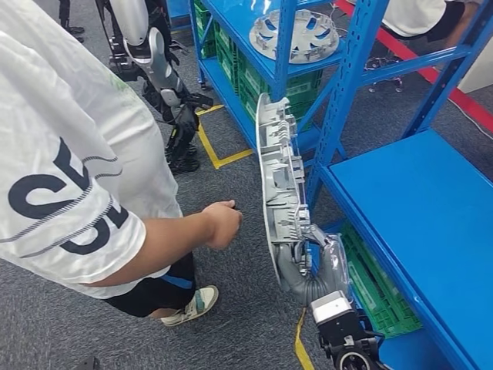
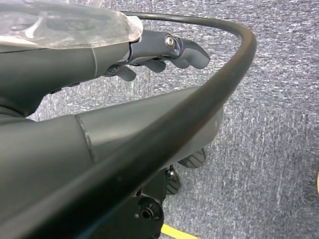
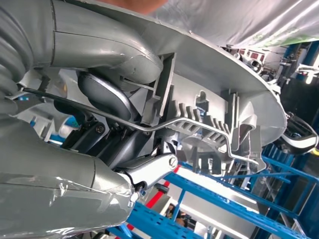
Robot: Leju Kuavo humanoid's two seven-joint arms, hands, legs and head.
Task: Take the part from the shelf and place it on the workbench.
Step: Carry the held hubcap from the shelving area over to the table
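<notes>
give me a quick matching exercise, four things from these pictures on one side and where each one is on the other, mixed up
Things:
1. silver wheel cover
2. second wheel cover
3. green crate
4. person's hand

Places:
A. lying flat on an upper blue shelf
B. under the blue shelf, low down
C. held on edge by the right hand
D. reaching over the grey carpet, near the held cover

Pairs: 1-C, 2-A, 3-B, 4-D

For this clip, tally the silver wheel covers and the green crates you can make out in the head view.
Silver wheel covers: 2, one in the right hand, edge-on, one lying on the upper shelf.
Green crates: 2 groups, under the far shelf and under the near shelf; individual crates can't be separated.
Total: 4.
</notes>
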